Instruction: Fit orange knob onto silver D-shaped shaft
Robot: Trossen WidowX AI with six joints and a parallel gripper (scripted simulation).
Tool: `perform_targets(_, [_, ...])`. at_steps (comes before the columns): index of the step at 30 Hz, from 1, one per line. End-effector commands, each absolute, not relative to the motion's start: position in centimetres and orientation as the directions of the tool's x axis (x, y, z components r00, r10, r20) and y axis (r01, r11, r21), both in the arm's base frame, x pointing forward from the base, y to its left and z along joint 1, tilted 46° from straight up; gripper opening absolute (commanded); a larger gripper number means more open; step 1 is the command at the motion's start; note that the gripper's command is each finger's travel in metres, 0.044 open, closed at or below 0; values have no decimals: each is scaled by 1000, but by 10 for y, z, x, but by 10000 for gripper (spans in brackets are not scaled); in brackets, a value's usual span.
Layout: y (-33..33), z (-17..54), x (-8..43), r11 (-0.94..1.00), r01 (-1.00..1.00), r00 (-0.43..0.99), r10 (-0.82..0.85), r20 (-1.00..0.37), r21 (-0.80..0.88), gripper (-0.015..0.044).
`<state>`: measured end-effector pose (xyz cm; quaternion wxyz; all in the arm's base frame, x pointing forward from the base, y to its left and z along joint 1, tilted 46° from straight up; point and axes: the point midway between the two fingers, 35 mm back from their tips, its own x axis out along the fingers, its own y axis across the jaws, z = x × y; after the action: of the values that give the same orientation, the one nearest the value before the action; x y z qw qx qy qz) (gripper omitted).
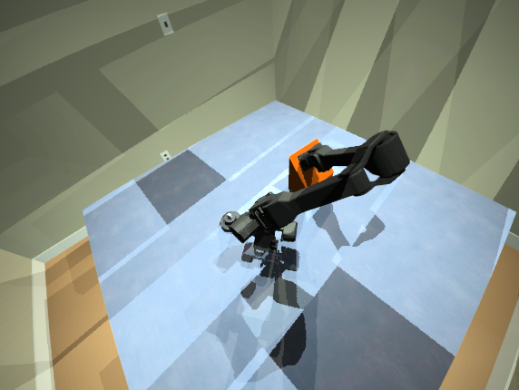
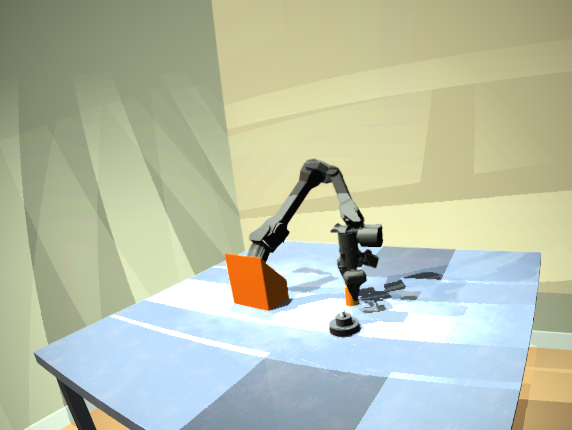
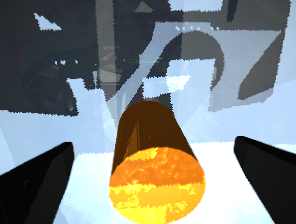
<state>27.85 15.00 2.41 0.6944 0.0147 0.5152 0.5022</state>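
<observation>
The orange knob (image 2: 349, 299) (image 3: 157, 186) is a plain cylinder, upright on the table, its round top toward the wrist camera. Its underside hole is hidden, and the top view does not show the knob. My gripper (image 2: 354, 293) (image 3: 156, 146) points down over the knob, wide open, with one finger on each side and a gap to each in the wrist view. The dark round pedestal (image 1: 223, 223) (image 2: 344, 328) stands close by, nearer to the exterior view. Its silver shaft (image 1: 229, 216) (image 2: 343, 314) sticks up bare; its flat side cannot be made out.
An orange wedge-shaped block (image 1: 298, 175) (image 2: 250, 282) stands at the arm's base. The blue-grey table (image 1: 431, 218) (image 2: 150, 340) carries strong shadows and bright patches. The arm reaches over from the block, and its wrist is close to the pedestal in the top view.
</observation>
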Motion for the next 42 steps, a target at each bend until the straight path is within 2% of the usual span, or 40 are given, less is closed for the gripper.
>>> perform_targets(1, [155,18,276,495,-676,-43,712,-701,545,440])
perform_targets(11, [165,9,274,494,-676,-43,714,-699,547,440])
perform_targets(21, [165,9,274,494,-676,-43,714,-699,547,177])
perform_targets(27, [165,9,274,494,-676,-43,714,-699,547,138])
perform_targets(32, [160,13,276,496,-676,-43,712,-701,545,6])
perform_targets(42, [137,31,283,502,-677,-41,705,-708,538,0])
